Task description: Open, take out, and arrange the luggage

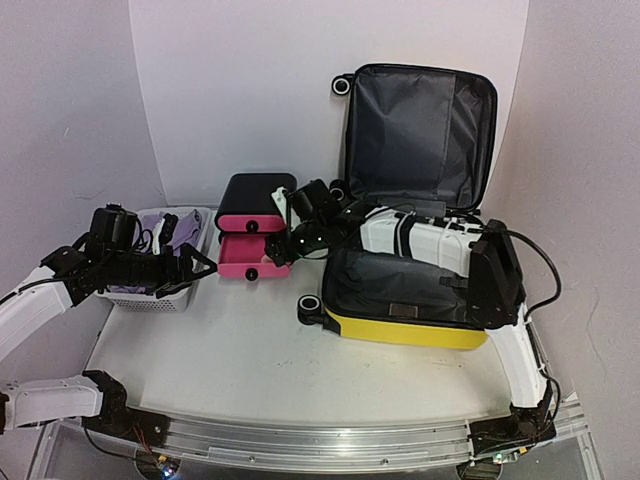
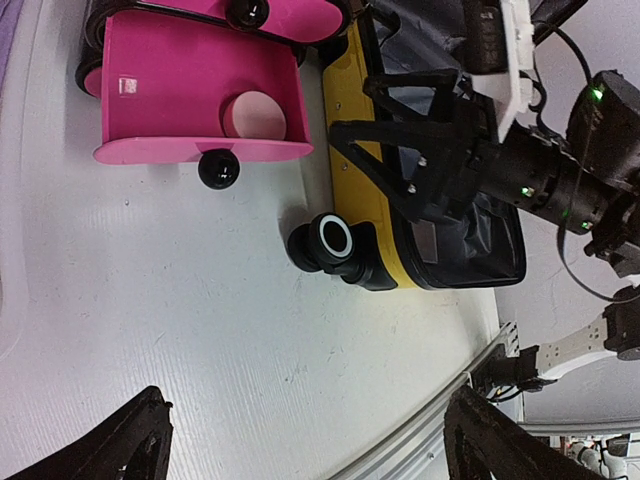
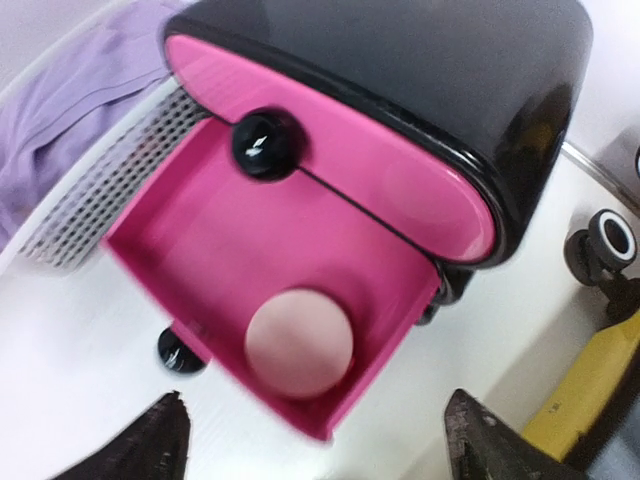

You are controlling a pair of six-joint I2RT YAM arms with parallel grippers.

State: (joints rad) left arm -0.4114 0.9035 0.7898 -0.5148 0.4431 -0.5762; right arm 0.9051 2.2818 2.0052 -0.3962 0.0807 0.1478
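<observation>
The luggage point(image 1: 400, 330) sits flat on the bench point(image 1: 230, 340), right of centre in the top view, and it's wide open. The yellow bottom half lies on the bench with its dark grey lining showing. The lid point(image 1: 420, 130) stands up behind it against the back wall, lined side facing forward. One black wheel point(image 1: 310, 304) sticks out at the near-left corner of the shell. Can't tell whether anything is inside the bottom half, since it's all dark fabric in there.

The right arm lies across the open luggage and reaches left. The right fingers point(image 3: 480, 440) are spread well apart with nothing between them, hanging just over the drawer box point(image 1: 255, 195). That's the little black-and-pink one right next to the luggage's left side. Its lower drawer point(image 3: 180, 250) is pulled out, and a pale pink round thing point(image 3: 300, 345) rests in it, not touching the fingers as far as the wrist view shows.

Further left, up against the drawer box, is a white mesh basket point(image 1: 150, 298) with a purple cloth point(image 1: 180, 232) in it. The left arm comes in over that basket. The left fingers point(image 2: 140, 445) are also wide apart and empty, up above bare bench.
</observation>
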